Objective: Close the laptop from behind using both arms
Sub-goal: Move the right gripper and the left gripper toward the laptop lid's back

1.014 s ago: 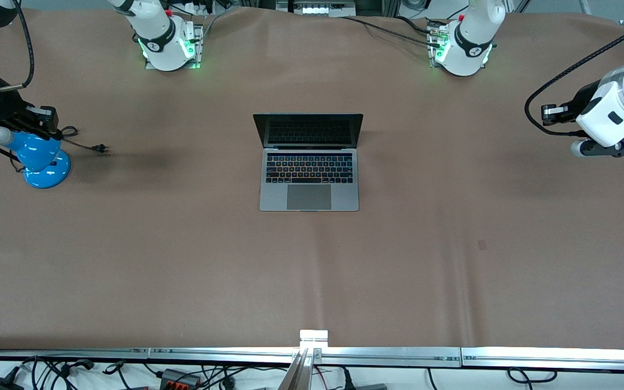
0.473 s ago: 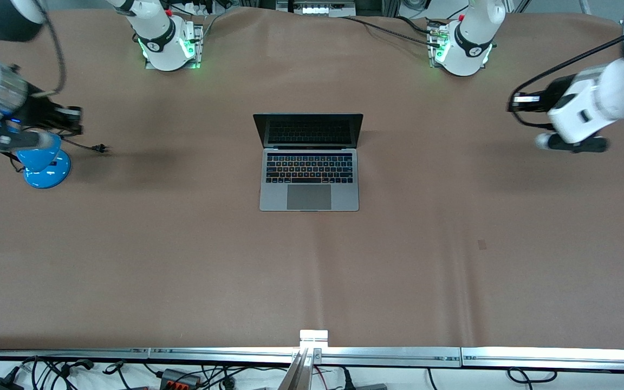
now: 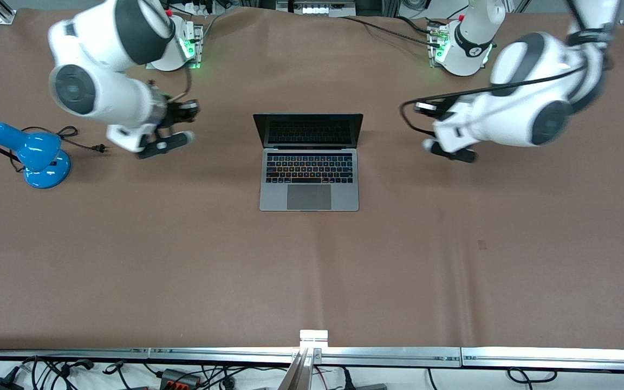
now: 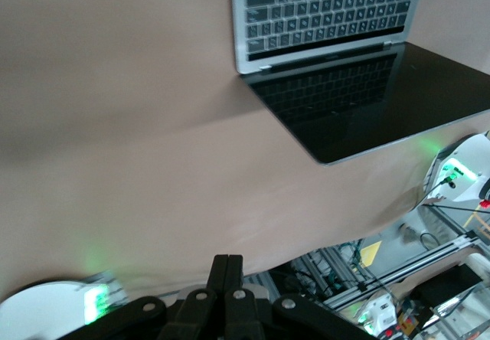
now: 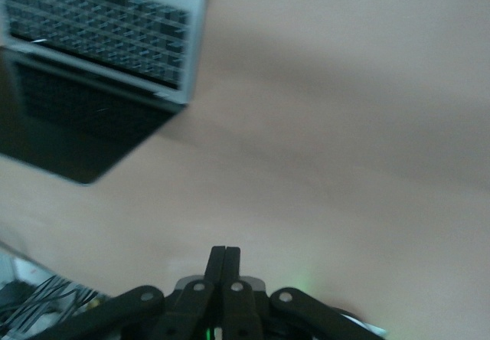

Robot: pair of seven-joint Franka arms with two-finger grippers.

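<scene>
Left gripper [image 4: 227, 272]: fingers pressed flat together, nothing between them, up over bare table [image 3: 453, 244] beside the laptop [image 3: 309, 162], toward the left arm's end. Right gripper [image 5: 225, 263]: likewise closed tight, empty, over the table beside the laptop, toward the right arm's end. Laptop: open at mid-table, dark screen upright and facing the front camera, keyboard and trackpad lying nearer that camera than the screen. Well apart from both grippers. Blue desk lamp [image 3: 36, 154]: well apart from the laptop, toward the right arm's end, cord and plug trailing toward the laptop.
</scene>
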